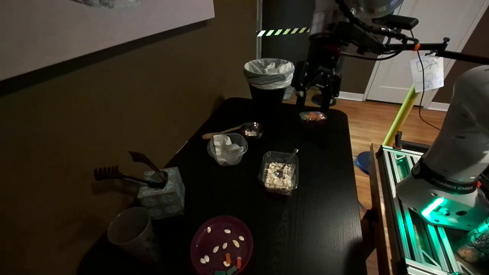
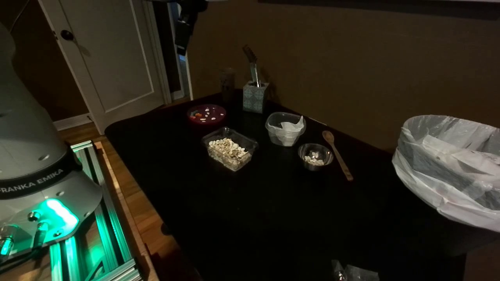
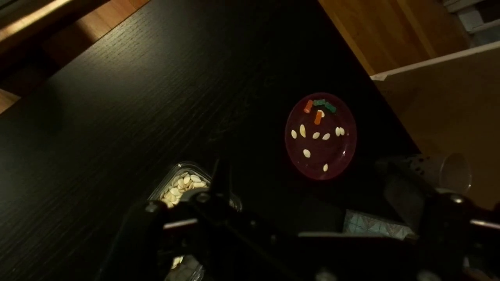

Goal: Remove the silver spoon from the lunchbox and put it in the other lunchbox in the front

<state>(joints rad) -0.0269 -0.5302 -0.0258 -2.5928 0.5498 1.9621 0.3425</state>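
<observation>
We see the gripper (image 1: 313, 103) above the table (image 1: 324, 183), its fingers spread wide, while the spoon (image 1: 292, 156) leans among seeds (image 1: 279, 183) inside the lunchbox (image 1: 272, 156), near the other lunchbox (image 1: 228, 162).

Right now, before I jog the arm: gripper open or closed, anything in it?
Gripper: open, jaws well apart, holding nothing.
</observation>
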